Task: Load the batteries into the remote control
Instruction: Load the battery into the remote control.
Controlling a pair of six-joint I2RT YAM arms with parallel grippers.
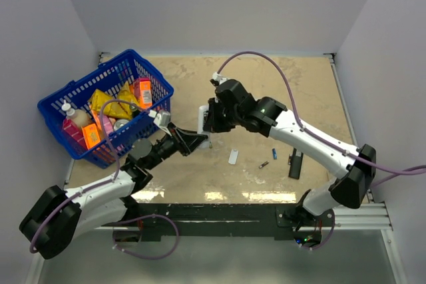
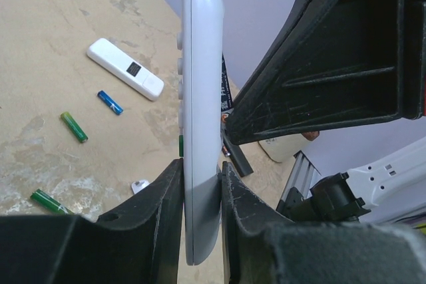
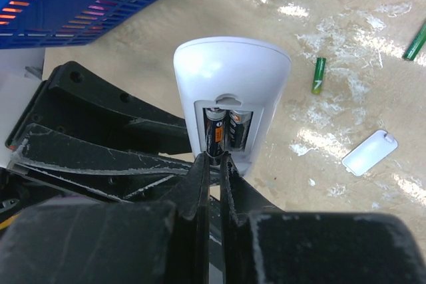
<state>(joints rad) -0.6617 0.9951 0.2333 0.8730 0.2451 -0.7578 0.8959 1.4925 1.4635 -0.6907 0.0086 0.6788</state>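
Beige bench [image 1: 286, 84], near its middle: the left gripper's [image 2: 200, 167] jaws clench the remote control [image 2: 200, 84] on edge. Two dark batteries [image 3: 226, 131] sit in its open bay. The right gripper's [image 3: 214, 159] jaws, nearly closed, seem to pinch one's end. Likely left: seating it, then fitting the cover [image 3: 369, 153], which lies toward the near edge.

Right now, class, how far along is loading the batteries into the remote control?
Done: the cover is off, lying aside, and two dark batteries sit in the open bay of the remote control. In hand: the left gripper clamps the remote while the right gripper, fingertips nearly closed, meets the left battery. Left: probably seating it and refitting the cover.
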